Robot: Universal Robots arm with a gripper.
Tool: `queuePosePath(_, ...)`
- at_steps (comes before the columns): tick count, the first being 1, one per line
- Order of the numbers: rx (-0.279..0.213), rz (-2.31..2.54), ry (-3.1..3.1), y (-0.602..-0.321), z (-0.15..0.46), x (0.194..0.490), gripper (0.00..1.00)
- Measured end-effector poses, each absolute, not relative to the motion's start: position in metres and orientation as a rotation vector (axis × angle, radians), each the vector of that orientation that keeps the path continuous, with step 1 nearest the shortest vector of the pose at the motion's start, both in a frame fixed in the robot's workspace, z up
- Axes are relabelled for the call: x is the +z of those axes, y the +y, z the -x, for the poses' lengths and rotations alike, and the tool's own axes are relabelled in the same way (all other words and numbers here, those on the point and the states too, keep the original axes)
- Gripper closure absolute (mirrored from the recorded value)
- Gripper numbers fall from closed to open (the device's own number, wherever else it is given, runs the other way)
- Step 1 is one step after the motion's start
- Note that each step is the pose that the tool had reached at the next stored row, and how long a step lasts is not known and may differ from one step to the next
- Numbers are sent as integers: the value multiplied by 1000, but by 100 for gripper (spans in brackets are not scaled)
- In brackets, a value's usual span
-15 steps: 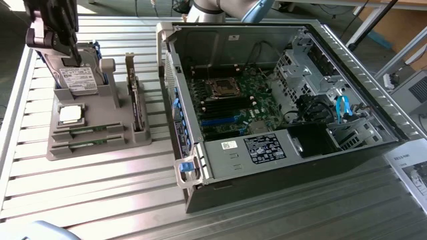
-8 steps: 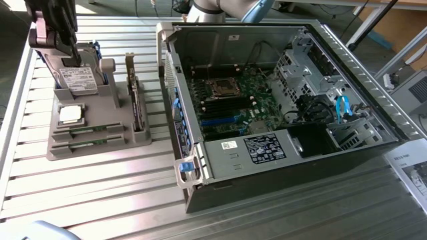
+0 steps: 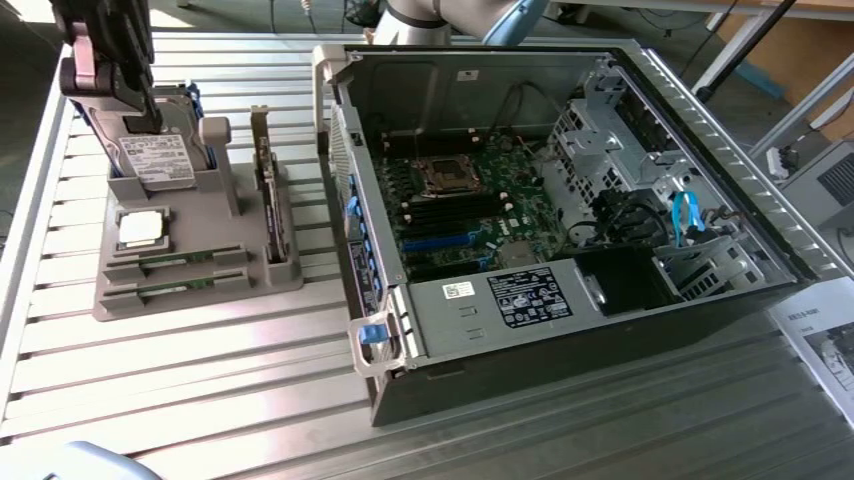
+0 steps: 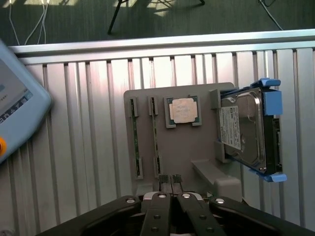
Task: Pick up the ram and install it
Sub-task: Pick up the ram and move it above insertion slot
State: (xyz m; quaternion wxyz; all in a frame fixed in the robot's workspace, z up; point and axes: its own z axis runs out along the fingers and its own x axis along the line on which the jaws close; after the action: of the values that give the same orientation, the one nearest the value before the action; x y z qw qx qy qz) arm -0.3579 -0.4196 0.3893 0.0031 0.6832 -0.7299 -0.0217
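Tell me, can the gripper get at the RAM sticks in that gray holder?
Probably yes. The RAM sticks lie uncovered in slots of the holder, with the gripper above it; the hard drive and processor sit aside.

claw point(image 4: 170, 181) | pointing down | closed tight | holding nothing

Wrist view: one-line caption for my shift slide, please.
Pincer above the grey moulded parts holder carrying two thin green ram sticks, a square silver processor chip and a blue-framed hard drive.
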Motion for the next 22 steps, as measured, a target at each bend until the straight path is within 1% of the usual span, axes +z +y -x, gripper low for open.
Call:
queuePosePath(12, -68, -2142, -2289, -420, 358, 389, 89)
queuePosePath(13, -68, -2142, -2289, -420, 358, 389, 84)
queuePosePath(14, -68, -2142, -2289, -420, 358, 389, 84)
queuePosePath(15, -68, -2142, -2289, -420, 358, 389, 76)
queuePosePath(22, -68, -2142, -2289, -420, 358, 387, 76)
